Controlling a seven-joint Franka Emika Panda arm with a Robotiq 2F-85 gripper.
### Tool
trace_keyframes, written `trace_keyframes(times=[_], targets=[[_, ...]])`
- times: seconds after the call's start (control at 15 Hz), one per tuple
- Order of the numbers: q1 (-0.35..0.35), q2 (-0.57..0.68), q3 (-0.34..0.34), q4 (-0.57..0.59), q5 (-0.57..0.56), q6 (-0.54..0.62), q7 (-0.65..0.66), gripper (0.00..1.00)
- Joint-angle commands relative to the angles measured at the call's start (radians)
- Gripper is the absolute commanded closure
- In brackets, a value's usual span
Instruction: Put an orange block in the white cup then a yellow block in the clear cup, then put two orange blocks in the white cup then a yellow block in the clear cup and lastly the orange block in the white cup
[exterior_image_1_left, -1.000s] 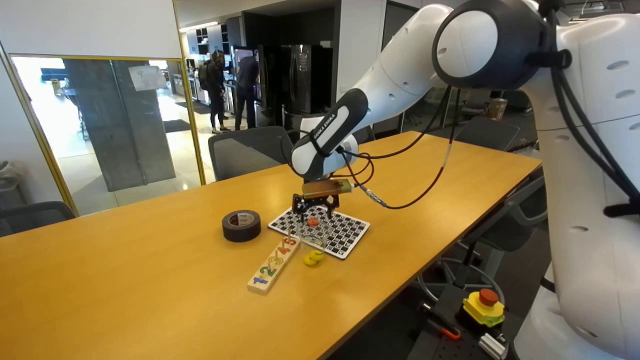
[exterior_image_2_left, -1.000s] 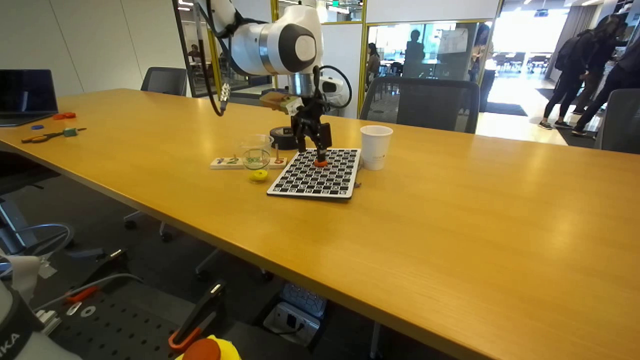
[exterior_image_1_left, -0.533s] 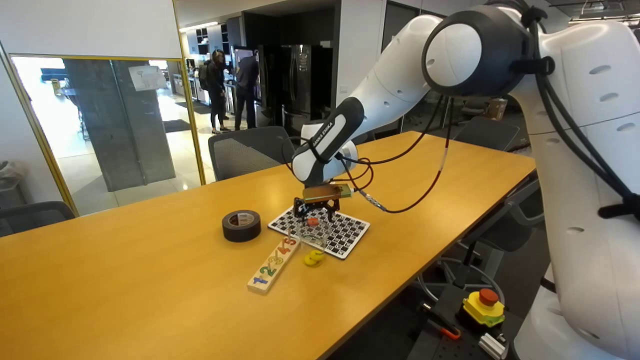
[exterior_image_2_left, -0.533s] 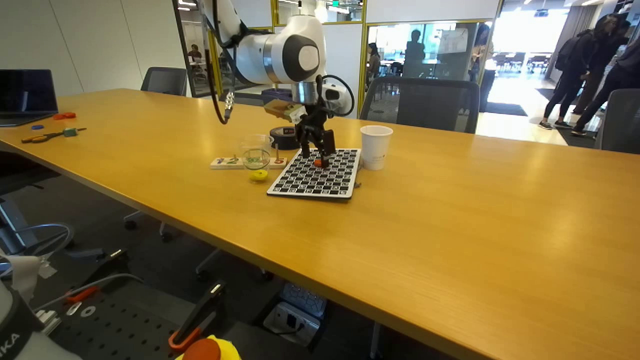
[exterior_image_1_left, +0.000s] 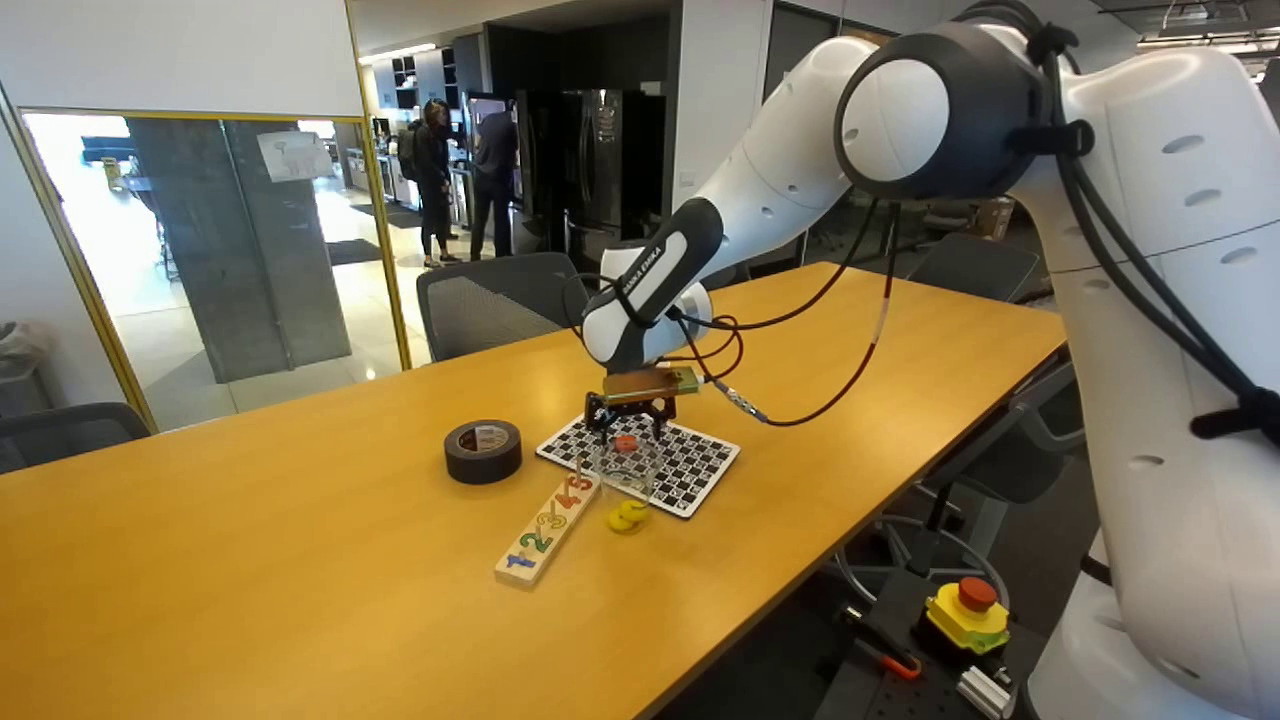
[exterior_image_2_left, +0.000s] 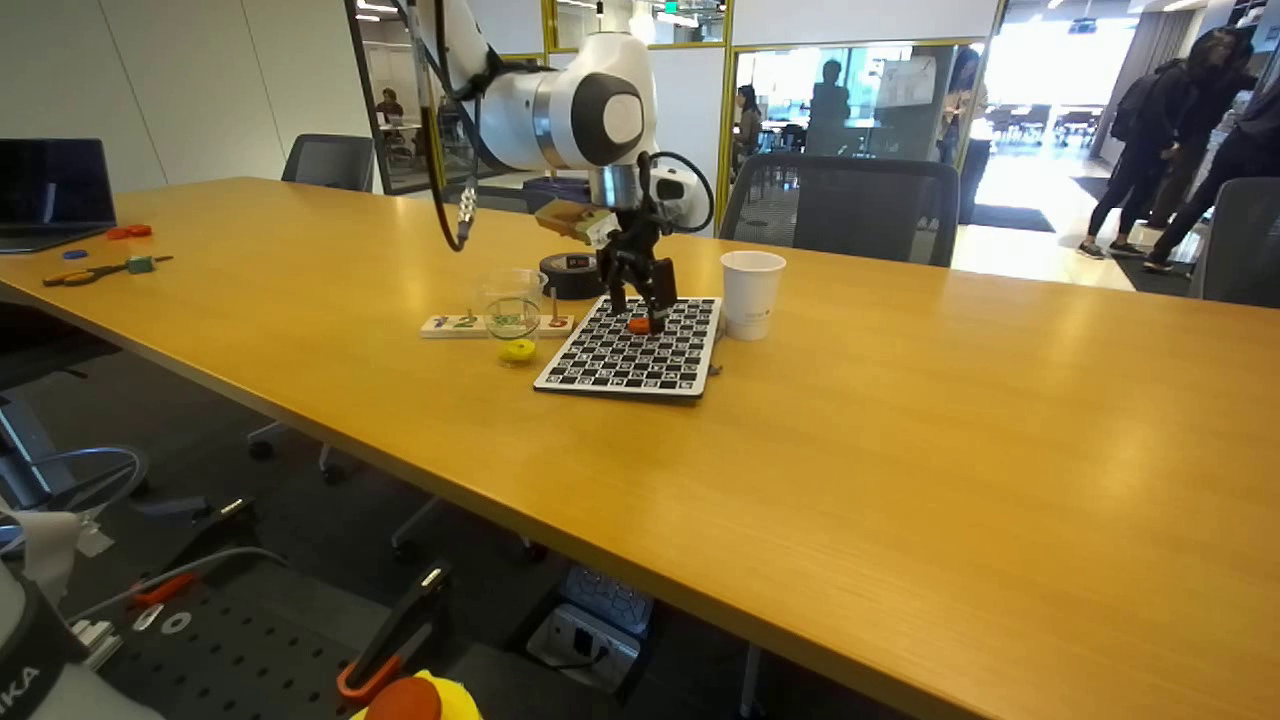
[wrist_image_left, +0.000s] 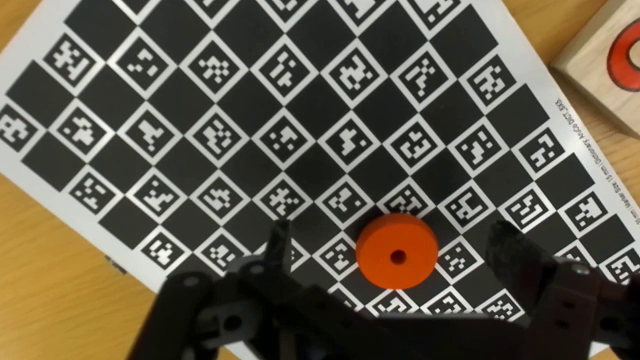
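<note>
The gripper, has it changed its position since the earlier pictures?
Yes: in an exterior view the gripper has shifted slightly rightward in the picture, toward the unmoved white cup.

Two cups (exterior_image_2_left: 750, 300), seemingly three blocks (wrist_image_left: 394, 244)

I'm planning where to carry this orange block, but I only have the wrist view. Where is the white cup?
Observer: In an exterior view, the white cup stands upright beside the checkered board.
Operator: What stands across the board from it?
Observer: The clear cup, on the table rather than on the board.
Operator: Does anything show in that one?
Observer: Yes, yellow blocks show low in it, in an exterior view.
</note>
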Motion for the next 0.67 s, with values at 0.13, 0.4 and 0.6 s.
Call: trace_keyframes(times=[0.13, 0.4, 0.6], targets=[[0.005, 0.039, -0.007, 0.054, 0.027, -0.002, -0.009, 0.0], [0.007, 0.047, -0.01, 0.061, 0.027, 0.001, -0.007, 0.25], [0.007, 0.049, -0.012, 0.065, 0.026, -0.001, -0.006, 0.42]])
